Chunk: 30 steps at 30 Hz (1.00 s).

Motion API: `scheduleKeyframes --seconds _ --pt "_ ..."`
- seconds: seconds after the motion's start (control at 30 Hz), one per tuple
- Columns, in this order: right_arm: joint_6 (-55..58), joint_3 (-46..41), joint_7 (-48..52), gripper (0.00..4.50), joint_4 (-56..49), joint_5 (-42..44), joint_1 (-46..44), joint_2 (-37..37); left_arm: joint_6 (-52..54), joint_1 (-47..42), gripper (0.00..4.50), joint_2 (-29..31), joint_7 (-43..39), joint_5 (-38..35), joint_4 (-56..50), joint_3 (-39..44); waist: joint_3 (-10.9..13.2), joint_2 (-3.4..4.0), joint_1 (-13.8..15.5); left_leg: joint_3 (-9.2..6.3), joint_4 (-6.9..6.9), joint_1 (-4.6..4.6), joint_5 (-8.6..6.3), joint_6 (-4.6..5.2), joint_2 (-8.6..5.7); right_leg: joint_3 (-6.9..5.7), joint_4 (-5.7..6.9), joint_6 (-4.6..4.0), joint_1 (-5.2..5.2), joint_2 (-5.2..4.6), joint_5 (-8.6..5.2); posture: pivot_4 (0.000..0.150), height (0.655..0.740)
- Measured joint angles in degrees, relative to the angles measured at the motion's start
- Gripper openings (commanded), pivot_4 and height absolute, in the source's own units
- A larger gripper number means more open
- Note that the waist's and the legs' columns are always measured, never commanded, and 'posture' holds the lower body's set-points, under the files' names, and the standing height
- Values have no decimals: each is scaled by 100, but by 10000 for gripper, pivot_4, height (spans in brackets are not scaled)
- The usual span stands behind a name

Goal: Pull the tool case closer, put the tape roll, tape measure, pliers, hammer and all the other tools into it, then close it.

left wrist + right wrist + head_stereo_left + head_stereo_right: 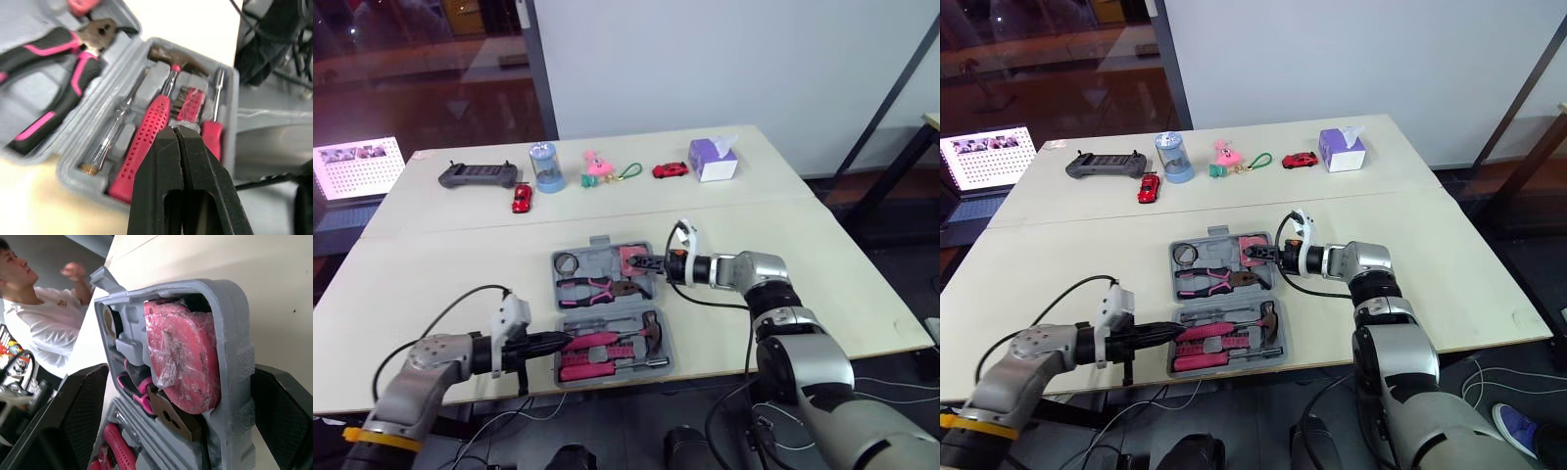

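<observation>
Lower left of the head view: left claw [563, 342] had its fingers pressed together, gripping nothing. Its tips sat over the near-left edge of the tool case [556, 294], just above the end of the hammer's pink handle [146, 142].

Centre: the case lay open and flat on the worktop [460, 284], with its long hinge line running left to right across the frame. The far half held the tape roll [568, 261], pliers [597, 288] and tape measure [633, 258]. The near half held the hammer [653, 328] and the drivers. No loose tools were visible beside it.

Centre right: right claw [651, 265] had its fingers apart, straddling the right end wall of the far half, right beside the tape measure. I couldn't tell whether it was touching the wall.

Judgement: packing looked finished and closing came next. That move turns on the hinge, since the far half must swing over toward the near one. The right claw was the nearer to that half and already sat at its edge. The left claw's tips lay in the folding path and would need to clear first.
</observation>
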Motion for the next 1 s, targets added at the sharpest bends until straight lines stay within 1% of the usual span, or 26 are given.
scheduleKeyframes --seconds 0.1,0.2,0.3,0.33,0.4,0.47,0.53,0.6,0.67,0.73,0.83,0.87,1.0 --pt "119 81 121 44311 -307 8 107 -64 422 229 0 208 -26 -389 -88 387 0 0 7 0 0 -2 0 1 0 -1 -2 0 -1 0 0 1500 7400" --pt "259 176 218 44311 -706 27 241 -138 515 354 0 322 -53 -452 -74 563 1 0 12 1 0 -3 -1 1 0 -1 -4 0 -1 0 0 1500 7400" --pt "649 279 334 44311 -1736 258 589 -328 518 405 0 320 -72 -451 -26 602 2 1 26 -1 0 -8 0 0 -1 -2 -7 0 -1 -1 0 1500 7400" --pt "831 285 365 44311 -2211 400 730 -409 518 409 0 319 -68 -450 -1 620 2 0 27 -2 0 -8 -1 1 0 -2 -7 0 -1 -1 0 1500 7400" --pt "1386 267 424 44311 -3665 891 1213 -692 510 402 0 316 -58 -447 5 679 4 0 51 -9 -1 -14 -2 3 0 -7 -11 0 -3 -2 0 1500 7400" --pt "2211 74 491 44311 -5605 1806 1941 -1054 506 445 0 330 -51 -447 1 777 4 0 102 -12 -3 -16 -10 17 0 -9 -18 0 -2 -2 0 1500 7400" --pt "2849 -137 404 44311 -7005 2555 2488 -1244 509 459 0 336 -61 -451 -40 792 3 -4 127 -8 -1 -13 -15 26 0 -8 -20 0 1 -2 0 1500 7400" --pt "3245 -193 235 44311 -7810 3005 2924 -1389 512 535 0 354 -78 -457 -70 812 3 -5 157 -4 1 -8 -17 29 0 -7 -19 0 8 -2 0 1500 7400" --pt "3500 -395 -81 44311 -8215 3265 3110 -1456 524 616 0 378 -109 -478 -78 840 4 -6 184 -2 6 -8 -16 28 0 -7 -18 1 10 -2 1 1500 7400" --pt "3487 -549 -375 44311 -8414 3298 3096 -1718 532 622 0 416 -170 -554 -105 850 5 -8 202 -2 9 -7 -15 26 0 -8 -18 1 13 -2 1 1500 7400" --pt "2894 -469 -567 44311 -8686 2927 3382 -2456 513 663 0 529 -383 -604 -119 931 10 -17 261 -1 6 -10 -16 28 -1 -11 -24 1 13 -2 0 1500 7400" --pt "2466 -340 -605 44311 -8758 2607 3663 -2869 512 673 0 602 -508 -678 -107 999 13 -21 293 0 6 -10 -17 29 -1 -12 -26 2 13 -2 0 1500 7400" --pt "683 -75 -441 44311 -8706 1354 4752 -3902 514 859 0 896 -874 -838 -97 1386 24 -40 332 9 8 -11 -17 29 0 -11 -27 2 14 -3 0 1500 7400"
